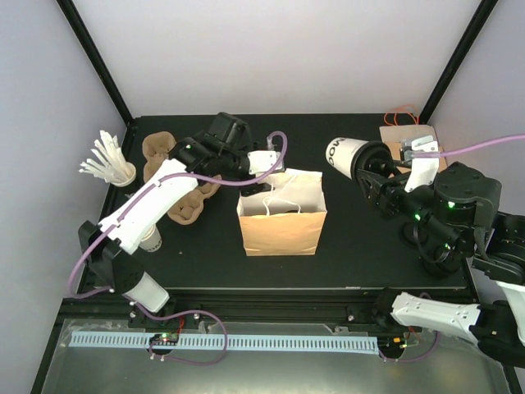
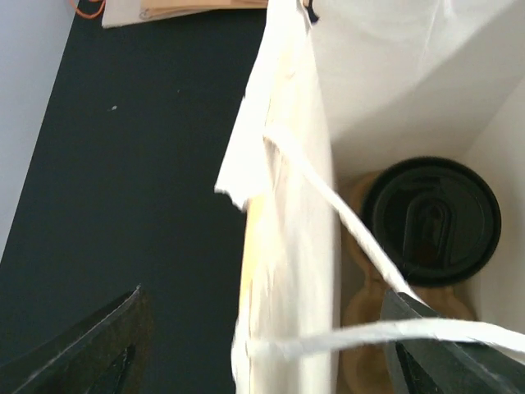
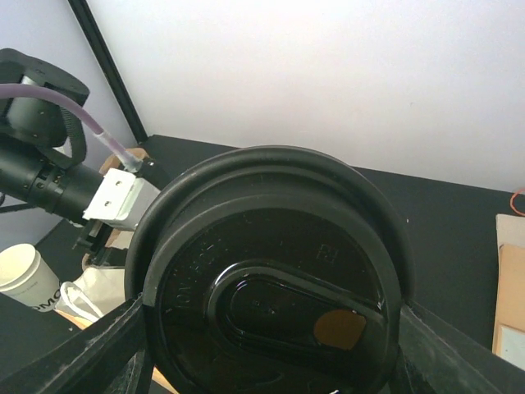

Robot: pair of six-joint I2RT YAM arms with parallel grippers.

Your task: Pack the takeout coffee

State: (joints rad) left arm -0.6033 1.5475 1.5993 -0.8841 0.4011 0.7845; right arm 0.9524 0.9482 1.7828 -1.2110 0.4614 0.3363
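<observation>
A takeout coffee, a white paper cup with a black lid, hangs tipped on its side right of the brown paper bag. My right gripper is shut on it, and the lid fills the space between its fingers. My left gripper is at the bag's back left rim, open, with the bag's wall between its spread fingers. A paper handle lies across the right finger. Inside the bag a second lidded coffee stands in a cardboard carrier.
Brown cardboard cup carriers lie left of the bag. A cup of white stirrers stands at the far left, with a lettered white cup near the left arm. Flat cardboard and paper sit at the back right.
</observation>
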